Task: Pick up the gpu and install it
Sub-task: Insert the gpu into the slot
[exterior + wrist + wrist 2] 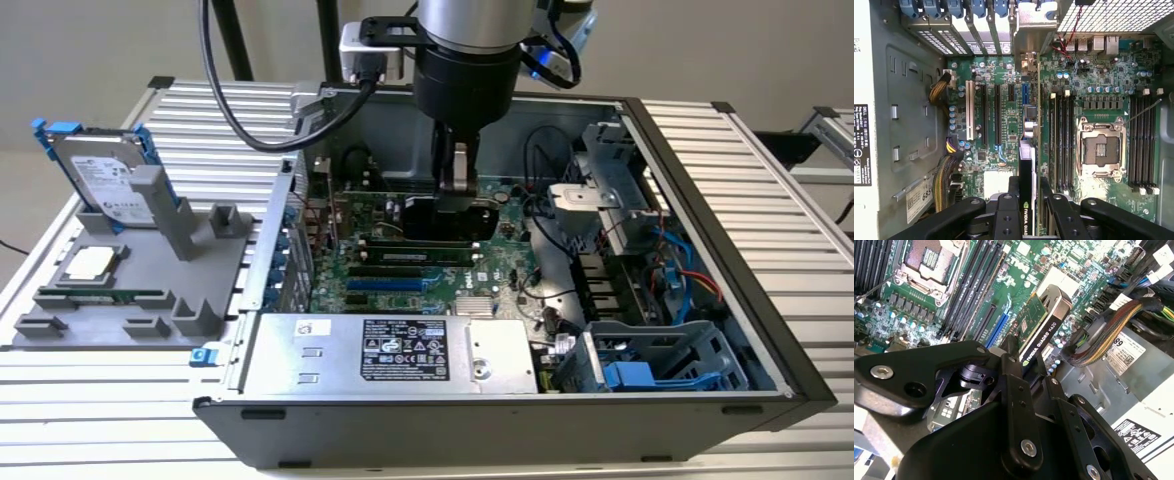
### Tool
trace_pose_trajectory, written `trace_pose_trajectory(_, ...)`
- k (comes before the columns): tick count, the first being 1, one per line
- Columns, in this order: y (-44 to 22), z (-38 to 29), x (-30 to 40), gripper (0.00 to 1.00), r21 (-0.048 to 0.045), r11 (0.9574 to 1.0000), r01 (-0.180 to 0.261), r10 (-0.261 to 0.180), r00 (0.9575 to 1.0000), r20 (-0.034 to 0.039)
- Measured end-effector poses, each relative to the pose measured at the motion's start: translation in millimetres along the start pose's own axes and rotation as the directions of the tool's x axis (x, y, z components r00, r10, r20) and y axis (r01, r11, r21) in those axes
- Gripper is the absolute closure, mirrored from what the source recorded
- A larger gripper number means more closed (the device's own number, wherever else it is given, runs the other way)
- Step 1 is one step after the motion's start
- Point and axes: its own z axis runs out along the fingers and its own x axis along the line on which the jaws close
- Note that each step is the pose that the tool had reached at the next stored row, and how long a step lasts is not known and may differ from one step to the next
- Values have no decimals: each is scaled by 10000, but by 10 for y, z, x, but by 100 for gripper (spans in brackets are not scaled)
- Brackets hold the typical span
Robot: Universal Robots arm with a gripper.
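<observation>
**Card held on edge above the motherboard**

The black two-fingered hand (pixel 457 190) reaches down into the open grey computer case (pixel 694 300) and pinches the gpu (pixel 1040 329), a thin card with a green circuit board on one face and a black cooler on the other. In both wrist views the fingers (pixel 1009 212) press against the card's two flat faces, one on each side.

The card stands on edge directly below the hand, over the green motherboard (pixel 1094 85). Its long axis runs away from the hand's fingertips, parallel to the long black expansion slots (pixel 997 115) beside it, and its far end points toward the case's rear wall with the row of blue slot clips (pixel 954 7). In the second wrist view the black cooler edge faces the camera and carries white print; the green face with its small components lies just behind it. Whether its lower edge touches a slot cannot be told.

Beyond the hand, outside the case, a grey holder (pixel 147 290) sits on the slatted metal table (pixel 120 400).
</observation>
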Motion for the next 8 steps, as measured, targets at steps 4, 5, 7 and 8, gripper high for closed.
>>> trace_pose_trajectory(4, 0, 1, 0, 100, 0, 10000, 0, 0, 10000, 0)
trace_pose_trajectory(5, 0, 2, 0, 100, 0, 10000, 0, 0, 10000, 0)
trace_pose_trajectory(7, 0, 2, 0, 100, 0, 10000, 0, 0, 10000, 0)
trace_pose_trajectory(8, 0, 4, 0, 100, 0, 10000, -1, 1, 10000, -1)
